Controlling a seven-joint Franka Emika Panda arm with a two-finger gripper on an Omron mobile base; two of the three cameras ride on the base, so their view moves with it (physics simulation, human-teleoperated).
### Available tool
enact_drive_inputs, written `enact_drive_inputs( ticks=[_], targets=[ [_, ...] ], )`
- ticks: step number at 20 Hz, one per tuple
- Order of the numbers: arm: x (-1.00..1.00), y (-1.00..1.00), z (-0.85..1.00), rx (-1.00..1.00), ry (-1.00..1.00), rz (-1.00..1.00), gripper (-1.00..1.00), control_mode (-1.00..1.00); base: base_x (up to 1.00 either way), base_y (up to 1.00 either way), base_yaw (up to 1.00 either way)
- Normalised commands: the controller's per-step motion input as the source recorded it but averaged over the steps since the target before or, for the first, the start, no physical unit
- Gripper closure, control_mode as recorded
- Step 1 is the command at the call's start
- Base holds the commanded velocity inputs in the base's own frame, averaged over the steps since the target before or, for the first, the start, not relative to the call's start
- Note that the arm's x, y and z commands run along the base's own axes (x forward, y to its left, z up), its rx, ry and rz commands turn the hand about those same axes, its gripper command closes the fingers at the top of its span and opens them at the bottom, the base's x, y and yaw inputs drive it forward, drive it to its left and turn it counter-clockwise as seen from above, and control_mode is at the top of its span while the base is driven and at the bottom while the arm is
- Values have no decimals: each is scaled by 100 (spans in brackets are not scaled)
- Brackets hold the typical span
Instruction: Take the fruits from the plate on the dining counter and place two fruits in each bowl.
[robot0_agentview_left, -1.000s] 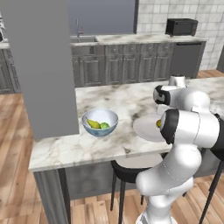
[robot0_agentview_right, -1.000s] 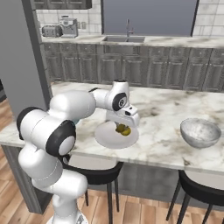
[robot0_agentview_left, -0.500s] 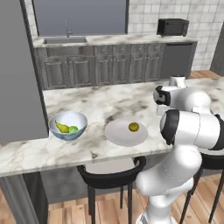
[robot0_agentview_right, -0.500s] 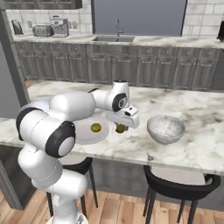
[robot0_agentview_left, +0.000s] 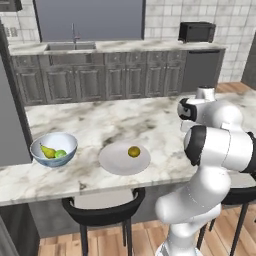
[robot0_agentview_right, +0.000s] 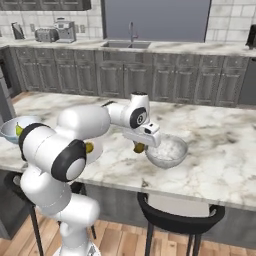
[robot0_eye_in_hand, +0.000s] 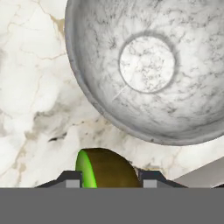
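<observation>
Glossy white rounded arm (robot0_agentview_right: 75, 127) segments, dark grey-black bands at joints. Tool (robot0_agentview_right: 142, 142) has white blocky housing with small dark finger tips.

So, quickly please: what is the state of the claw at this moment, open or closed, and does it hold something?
Claw: closed on a round green-brown fruit, held beside the greyish white bowl.
</observation>
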Motion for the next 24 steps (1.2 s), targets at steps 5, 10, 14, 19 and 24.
enact_drive_inputs(
  ticks=[5,10,14,19,24],
  targets=[
    [0,0,0,0,0,0,100,100,64,-18,14],
    [0,0,0,0,0,0,100,100,43,-6,8],
    [0,0,0,0,0,0,100,-100,0,0,0],
    [6,-18,5,6,0,0,100,-100,0,0,0],
    [14,-37,15,5,0,0,100,-100,0,0,0]
  ],
)
